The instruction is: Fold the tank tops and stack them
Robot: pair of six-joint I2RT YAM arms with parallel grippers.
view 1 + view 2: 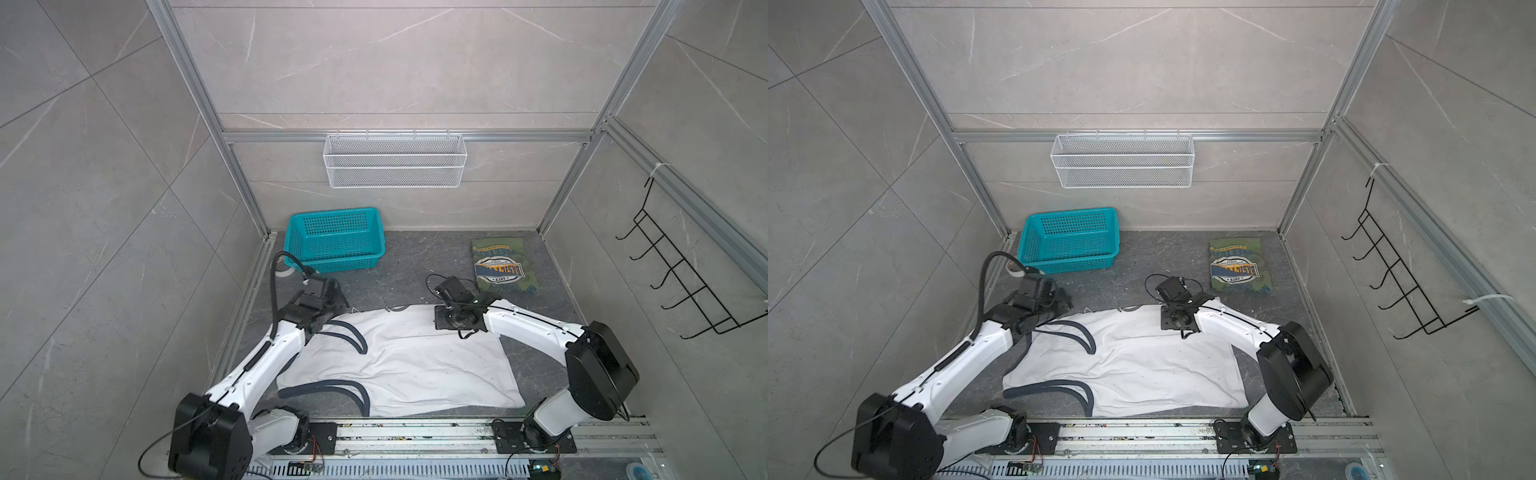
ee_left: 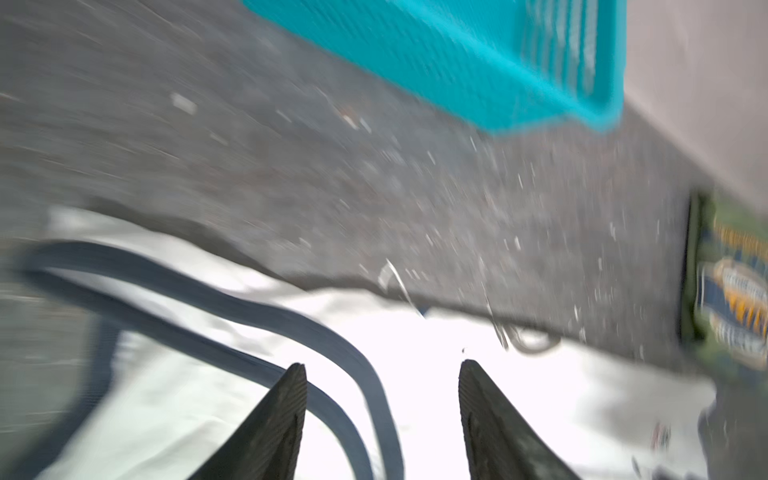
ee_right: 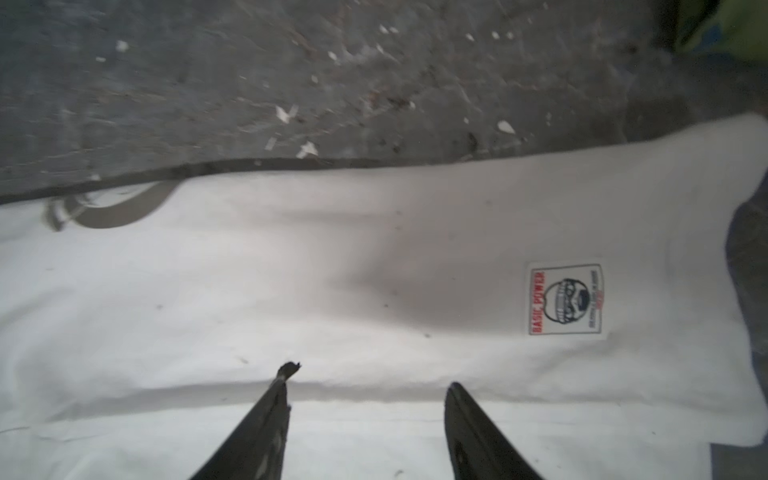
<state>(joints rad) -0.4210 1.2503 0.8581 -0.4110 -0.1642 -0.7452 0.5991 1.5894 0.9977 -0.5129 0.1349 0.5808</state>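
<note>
Over white tank top (image 1: pixel 415 365), left gripper (image 2: pixel 382 365), right gripper (image 3: pixel 372 376) low, parted

The white tank top (image 1: pixel 415 365) with dark trim lies spread out and folded over, near the front. The green tank top (image 1: pixel 503 266) sits folded, far right.

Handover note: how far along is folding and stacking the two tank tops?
Done: the green tank top lies folded at the back right. In hand: the white tank top lies spread wide, not compactly folded; left gripper and right gripper are over its far edge, jaws open, holding nothing. Left: finish folding the white one and stack the two.
</note>
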